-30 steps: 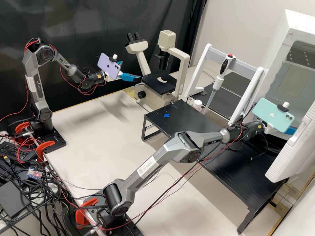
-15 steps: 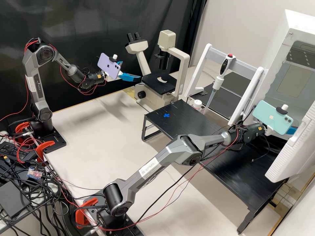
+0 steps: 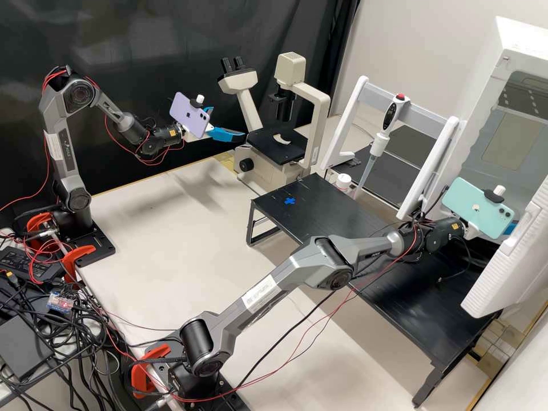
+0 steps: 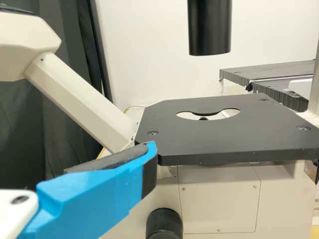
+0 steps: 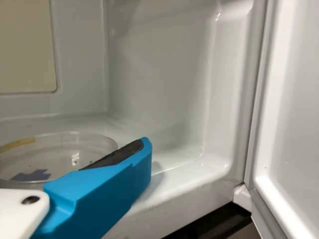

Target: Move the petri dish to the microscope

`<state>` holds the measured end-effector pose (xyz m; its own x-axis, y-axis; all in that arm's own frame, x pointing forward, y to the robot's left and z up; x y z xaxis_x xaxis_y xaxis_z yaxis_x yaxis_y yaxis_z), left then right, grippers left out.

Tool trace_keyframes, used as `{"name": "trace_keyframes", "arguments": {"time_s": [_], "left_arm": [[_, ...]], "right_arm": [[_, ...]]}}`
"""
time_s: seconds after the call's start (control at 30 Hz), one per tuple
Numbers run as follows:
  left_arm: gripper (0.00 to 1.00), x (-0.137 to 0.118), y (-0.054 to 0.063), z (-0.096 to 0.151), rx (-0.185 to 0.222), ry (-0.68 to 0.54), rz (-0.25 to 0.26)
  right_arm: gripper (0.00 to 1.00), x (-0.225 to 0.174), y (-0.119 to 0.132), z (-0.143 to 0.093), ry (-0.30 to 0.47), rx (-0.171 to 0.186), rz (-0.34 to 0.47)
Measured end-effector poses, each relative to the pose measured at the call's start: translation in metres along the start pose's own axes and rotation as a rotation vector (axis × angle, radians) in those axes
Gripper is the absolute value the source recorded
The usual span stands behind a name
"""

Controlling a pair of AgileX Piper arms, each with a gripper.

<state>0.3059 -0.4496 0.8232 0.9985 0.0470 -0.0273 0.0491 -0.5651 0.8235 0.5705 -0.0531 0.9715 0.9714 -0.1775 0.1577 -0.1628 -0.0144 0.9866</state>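
A clear, shallow, round dish (image 5: 62, 155), taken to be the petri dish, lies flat inside a white cabinet (image 5: 164, 74), the right gripper (image 3: 510, 228) beside it. One of that gripper's fingers (image 5: 109, 189) shows near the rim, its dark pad bare, and the pair appears spread wide with nothing held. Across the surface (image 3: 171, 228), the left gripper (image 3: 229, 123) stands wide and unladen near the microscope (image 4: 214, 189), whose stage (image 4: 239, 139) awaits. The dish would likely prove light and stiff, its smooth wall slick, prone to skid under a glancing push and to crack under a hard squeeze. The best hold would be low on opposite sides of the wall, pads square, pressure gentle, the dish kept level; if it has a loose lid, which cannot be told, gripping only high could lift that alone.
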Motion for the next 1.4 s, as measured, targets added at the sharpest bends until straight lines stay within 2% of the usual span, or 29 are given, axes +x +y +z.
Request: {"name": "trace_keyframes", "arguments": {"time_s": [0.33, 0.83, 0.93, 0.97, 1.17, 1.4], "left_arm": [[1.00, 0.000, 0.000, 0.000, 0.000, 0.000, 0.000], [1.00, 0.000, 0.000, 0.000, 0.000, 0.000, 0.000], [1.00, 0.000, 0.000, 0.000, 0.000, 0.000, 0.000], [1.00, 0.000, 0.000, 0.000, 0.000, 0.000, 0.000], [1.00, 0.000, 0.000, 0.000, 0.000, 0.000, 0.000], [1.00, 0.000, 0.000, 0.000, 0.000, 0.000, 0.000]], "right_arm": [[0.00, -0.003, 0.000, 0.005, 0.015, -0.012, -0.014], [0.00, -0.014, 0.004, 0.009, 0.020, -0.008, -0.028], [0.00, -0.019, 0.008, 0.011, 0.008, -0.006, -0.032], [0.00, -0.021, 0.010, 0.012, 0.006, -0.019, -0.034], [0.00, -0.032, 0.021, 0.014, 0.021, -0.015, -0.027], [0.00, -0.046, 0.042, 0.017, 0.000, -0.013, -0.004]]}}
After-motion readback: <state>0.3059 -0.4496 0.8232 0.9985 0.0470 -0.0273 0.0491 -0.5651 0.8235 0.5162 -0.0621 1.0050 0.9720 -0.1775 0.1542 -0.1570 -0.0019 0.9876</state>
